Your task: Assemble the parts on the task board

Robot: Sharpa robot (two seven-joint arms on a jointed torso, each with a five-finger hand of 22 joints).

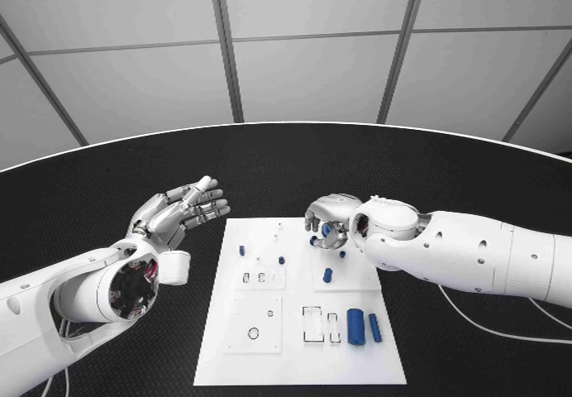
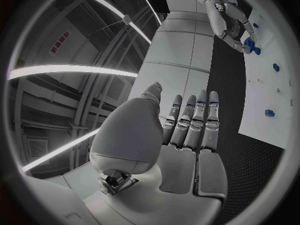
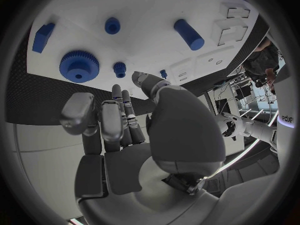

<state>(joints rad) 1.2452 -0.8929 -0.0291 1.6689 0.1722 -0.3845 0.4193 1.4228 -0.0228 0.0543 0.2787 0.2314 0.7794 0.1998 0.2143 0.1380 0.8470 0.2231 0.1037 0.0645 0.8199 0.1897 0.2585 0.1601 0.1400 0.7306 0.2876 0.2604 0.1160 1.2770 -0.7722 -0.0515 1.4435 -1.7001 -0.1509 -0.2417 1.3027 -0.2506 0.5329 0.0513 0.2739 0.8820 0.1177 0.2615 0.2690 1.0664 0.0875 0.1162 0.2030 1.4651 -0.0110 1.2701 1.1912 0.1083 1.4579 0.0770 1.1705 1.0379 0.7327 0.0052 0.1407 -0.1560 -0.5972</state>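
Left hand (image 1: 178,213) off task board (image 1: 239,364) edge, right hand (image 1: 328,219) over it

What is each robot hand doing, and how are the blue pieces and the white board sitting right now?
Left robot hand: open, raised beside the board, holding nothing.
Right robot hand: mostly closed over the board's far end, holding nothing.
Board: lying flat on the table.
Gear: flat on the board, below the right robot hand.
Big cylinder: lying on its side on the board.
Thin cylinder: lying beside the big cylinder.
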